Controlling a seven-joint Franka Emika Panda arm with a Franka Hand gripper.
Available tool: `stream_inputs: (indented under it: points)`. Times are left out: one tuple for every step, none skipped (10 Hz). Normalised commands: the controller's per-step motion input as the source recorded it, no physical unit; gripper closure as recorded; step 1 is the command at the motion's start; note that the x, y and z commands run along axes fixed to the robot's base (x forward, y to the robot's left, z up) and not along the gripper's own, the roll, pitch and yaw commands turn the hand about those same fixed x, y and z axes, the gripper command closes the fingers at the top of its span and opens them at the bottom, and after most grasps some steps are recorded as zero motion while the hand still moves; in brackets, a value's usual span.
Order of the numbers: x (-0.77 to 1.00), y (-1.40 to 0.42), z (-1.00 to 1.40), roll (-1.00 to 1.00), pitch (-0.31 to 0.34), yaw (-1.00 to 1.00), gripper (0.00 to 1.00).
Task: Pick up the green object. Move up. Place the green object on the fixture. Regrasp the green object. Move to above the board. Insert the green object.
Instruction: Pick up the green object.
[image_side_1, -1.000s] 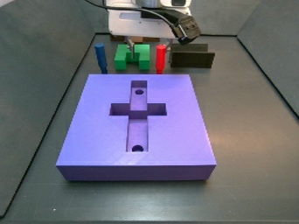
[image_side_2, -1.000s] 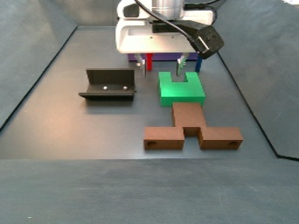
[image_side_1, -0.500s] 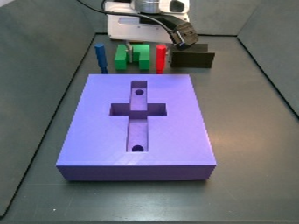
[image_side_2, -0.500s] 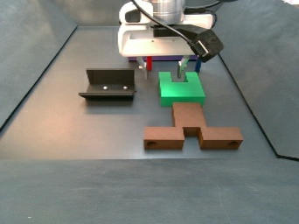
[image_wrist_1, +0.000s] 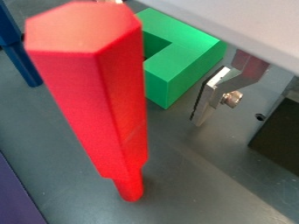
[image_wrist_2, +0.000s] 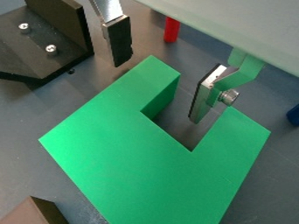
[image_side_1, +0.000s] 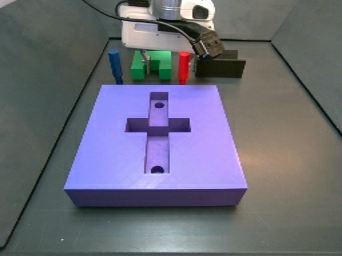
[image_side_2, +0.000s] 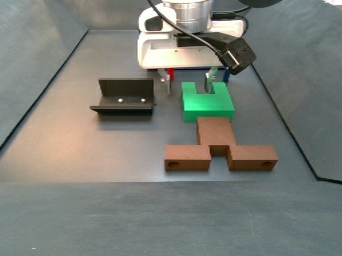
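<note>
**A:** Start with the wrist cameras. What do they give you?

**B:** In a wrist view the red peg (image_wrist_1: 103, 96) fills most of the picture, standing upright on the dark floor, with the green object (image_wrist_1: 177, 59) behind it and one silver finger (image_wrist_1: 218, 92) beside that block. A wrist view from another angle shows the green object (image_wrist_2: 156, 144) lying flat, its square notch open toward the gripper (image_wrist_2: 166, 63). One finger (image_wrist_2: 115, 37) hangs outside a prong, one finger (image_wrist_2: 215, 92) sits down in the notch. The plates are spread, straddling that prong, and I cannot tell whether they touch it. The fixture (image_wrist_2: 49, 35) is near the block, with screw heads on its base plate.

**A:** And the side cameras?

**B:** One side view shows the board (image_side_1: 156, 142), large and purple-blue, nearest the camera. Its cross-shaped recess (image_side_1: 156, 123) holds nothing, and the two round holes are open. Behind it stand a blue peg (image_side_1: 116, 66), the green object (image_side_1: 163, 66), the red peg (image_side_1: 185, 67) and the fixture (image_side_1: 223, 67), with the gripper (image_side_1: 163, 48) low over the green block.

**A:** The remaining side view?

**B:** The board is mostly hidden behind the gripper there. The green object (image_side_2: 206, 101) lies on the floor under the gripper (image_side_2: 187, 76), just beside a brown block (image_side_2: 221, 148). The fixture (image_side_2: 124, 98) stands well apart.
</note>
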Motion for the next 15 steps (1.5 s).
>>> stream_inputs:
  points:
    - [-0.05, 0.00, -0.05, 0.00, 0.000, 0.00, 0.00]
    - [0.00, 0.00, -0.04, 0.00, 0.000, 0.00, 0.00]
    - [0.00, 0.00, -0.03, 0.00, 0.000, 0.00, 0.00]
    - [0.00, 0.00, -0.03, 0.01, 0.000, 0.00, 0.00]
    - [0.00, 0.00, -0.04, 0.03, 0.004, 0.00, 0.00]
    - [0.00, 0.00, -0.04, 0.04, 0.011, 0.00, 0.00]
    - [0.00, 0.00, -0.04, 0.05, 0.019, 0.00, 0.00]
    - [0.00, 0.08, 0.00, -0.01, 0.000, 0.00, 0.00]
    - [0.00, 0.15, -0.01, 0.00, 0.000, 0.02, 0.00]
    - [0.00, 0.16, -0.01, 0.00, 0.000, 0.01, 0.00]
    - [0.00, 0.00, 0.00, 0.00, 0.000, 0.00, 0.00]
    - [0.00, 0.00, 0.00, 0.00, 0.000, 0.00, 1.00]
    - [0.00, 0.00, 0.00, 0.00, 0.000, 0.00, 1.00]
    - [0.00, 0.00, 0.00, 0.00, 0.000, 0.00, 1.00]
    - [0.00, 0.00, 0.00, 0.00, 0.000, 0.00, 1.00]
